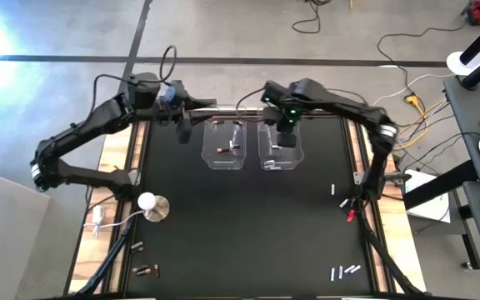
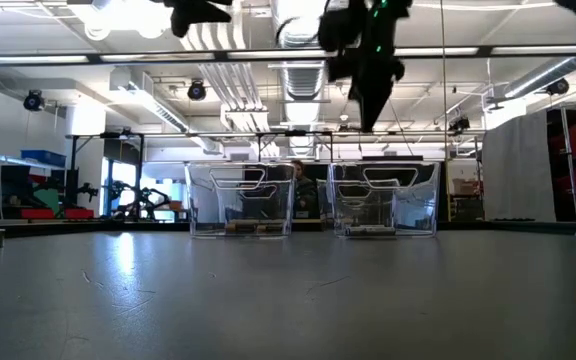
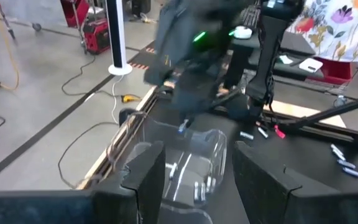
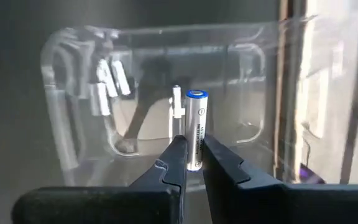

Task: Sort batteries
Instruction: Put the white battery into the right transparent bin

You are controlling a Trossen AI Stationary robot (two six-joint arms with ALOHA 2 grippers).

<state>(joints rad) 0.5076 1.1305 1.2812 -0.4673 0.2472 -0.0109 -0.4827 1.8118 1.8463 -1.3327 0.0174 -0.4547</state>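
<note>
A: Right gripper (image 4: pixel 192 163)?
B: Clamped on a silvery battery (image 4: pixel 196 127), held above the right clear bin (image 1: pixel 279 148).
A: Left gripper (image 3: pixel 194 171)?
B: Fingers spread wide, empty, beside the left bin (image 1: pixel 224 144).
</note>
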